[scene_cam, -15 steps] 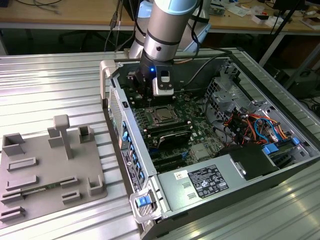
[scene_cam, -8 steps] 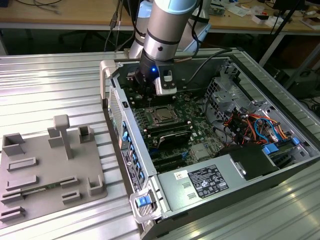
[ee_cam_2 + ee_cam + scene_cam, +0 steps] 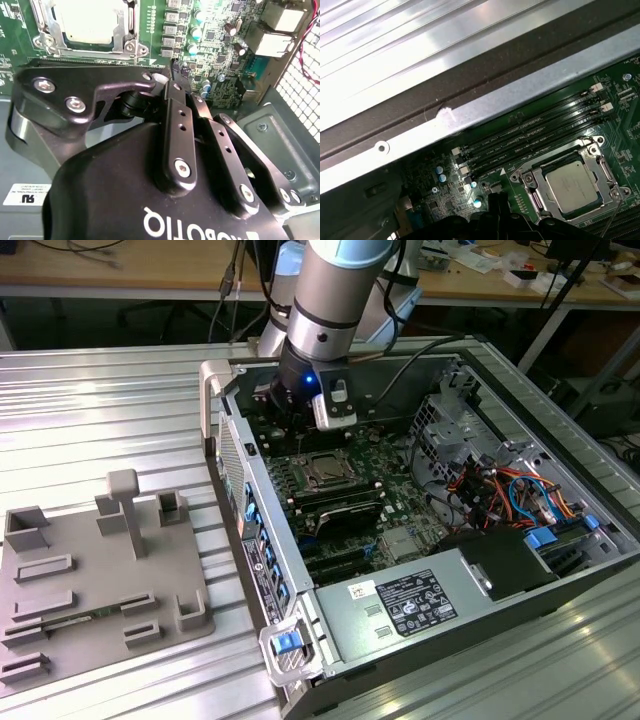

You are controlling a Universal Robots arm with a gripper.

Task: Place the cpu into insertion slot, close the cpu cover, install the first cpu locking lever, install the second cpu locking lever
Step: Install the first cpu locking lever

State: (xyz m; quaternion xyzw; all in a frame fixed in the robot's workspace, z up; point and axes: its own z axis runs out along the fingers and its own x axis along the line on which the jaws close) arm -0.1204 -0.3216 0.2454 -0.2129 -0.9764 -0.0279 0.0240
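**The cpu seated in its slot, tool clenched beside it**

The cpu lies flat in the socket on the green motherboard, with its dull metal top facing up. The cpu cover is down around it, and its square window frames the chip; I see the same arrangement in the second wrist view. A thin wire locking lever slants away from one corner of the frame. I cannot tell whether it is latched.

My tool is clenched, its fingers drawn together to a single tip. That tip hangs over a cluster of small capacitors near the socket, apart from the cover. In the exterior view the arm reaches down into the open computer case, with the tool just beyond the socket toward the case's far wall. Rows of black memory slots run beside the socket.

The case rests on a ribbed metal surface. A grey moulded fixture lies on that surface at the exterior view's left, well apart from the case.
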